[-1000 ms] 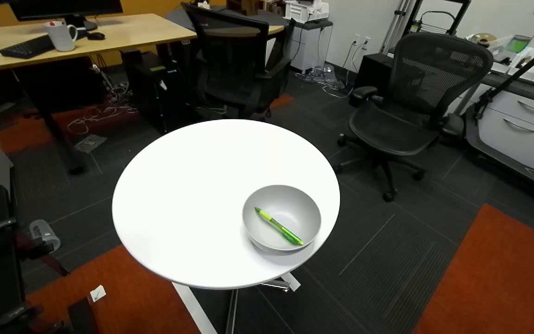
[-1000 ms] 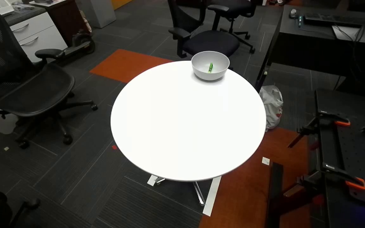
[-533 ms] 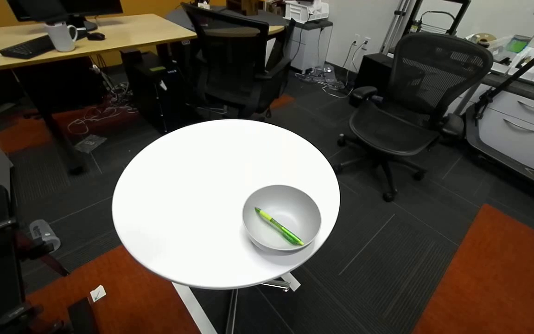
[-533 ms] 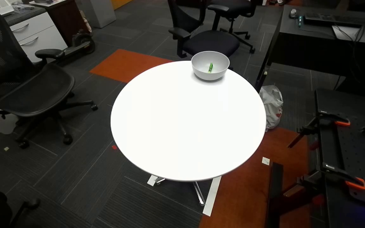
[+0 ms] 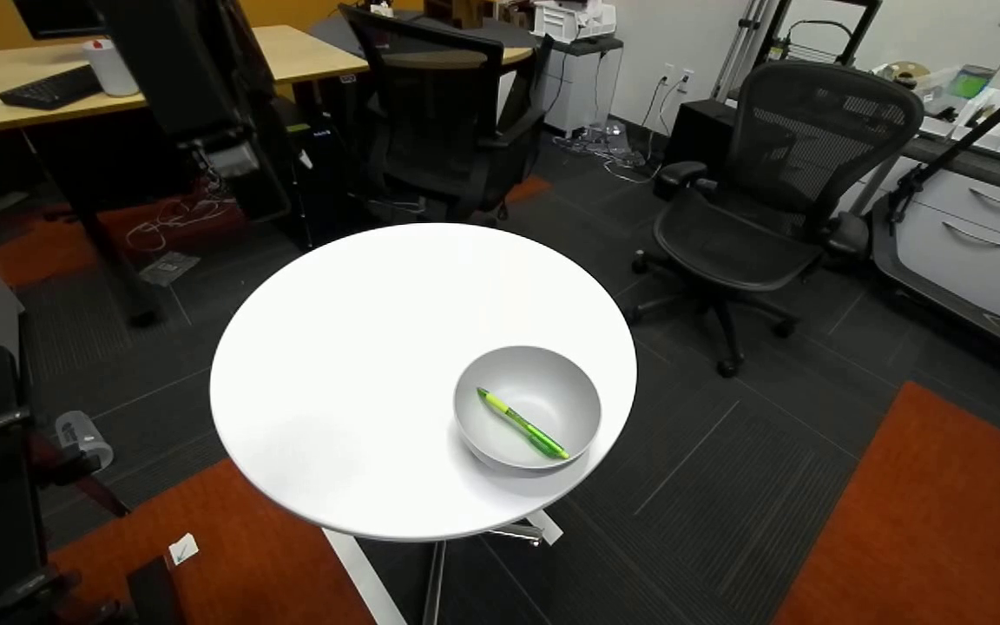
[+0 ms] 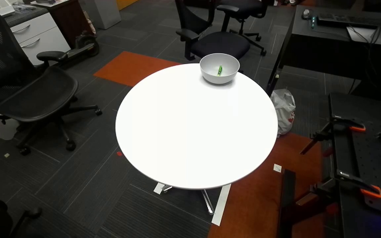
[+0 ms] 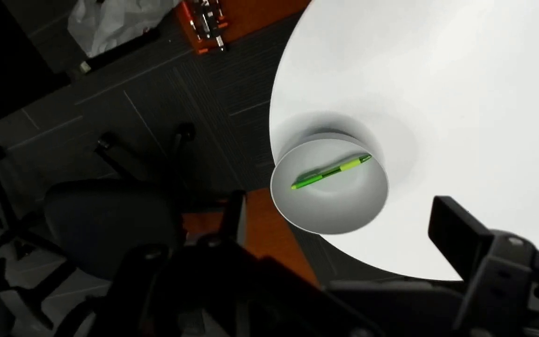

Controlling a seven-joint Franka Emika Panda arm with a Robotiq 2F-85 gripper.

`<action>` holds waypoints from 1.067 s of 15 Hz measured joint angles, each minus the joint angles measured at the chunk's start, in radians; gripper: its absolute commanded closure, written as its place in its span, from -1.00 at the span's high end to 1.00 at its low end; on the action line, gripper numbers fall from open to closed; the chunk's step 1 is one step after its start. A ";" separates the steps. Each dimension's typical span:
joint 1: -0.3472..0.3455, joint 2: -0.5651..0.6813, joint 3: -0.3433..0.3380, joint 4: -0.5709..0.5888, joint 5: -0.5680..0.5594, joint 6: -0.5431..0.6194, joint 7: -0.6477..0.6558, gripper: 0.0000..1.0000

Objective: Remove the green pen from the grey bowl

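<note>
The green pen (image 5: 522, 424) lies inside the grey bowl (image 5: 556, 386), slanted across it. The bowl stands upright near the edge of the round white table (image 5: 335, 365). An exterior view also shows the pen (image 6: 220, 70) and bowl (image 6: 219, 80) at the table's far edge. In the wrist view the pen (image 7: 330, 172) rests in the bowl (image 7: 335, 216). My gripper (image 7: 339, 202) is open, its fingers wide apart with nothing between them, and it is above and apart from the bowl. The dark arm (image 5: 196, 95) shows at the upper left of an exterior view.
A black mesh chair (image 5: 778, 182) stands on the floor beyond the table. A black chair (image 6: 222, 44) stands close behind the bowl's side. A desk with a white mug (image 5: 109, 69) is at the back. A black bench with clamps (image 6: 359, 148) stands beside the table.
The dark arm has come into an exterior view from the upper left, moving down and right toward the table. A faint shadow now shows on the table. The bowl and pen have not moved.
</note>
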State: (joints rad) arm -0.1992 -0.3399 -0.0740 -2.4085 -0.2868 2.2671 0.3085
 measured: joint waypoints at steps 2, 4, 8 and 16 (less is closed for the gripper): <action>-0.005 0.062 0.000 0.016 0.005 0.021 0.082 1.00; -0.006 0.125 -0.001 0.035 0.031 0.056 0.154 1.00; -0.006 0.252 -0.003 0.079 0.081 0.140 0.313 1.00; 0.016 0.465 -0.037 0.166 0.083 0.275 0.630 1.00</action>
State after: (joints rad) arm -0.1834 0.1247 -0.1108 -2.2423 -0.2036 2.5418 0.9380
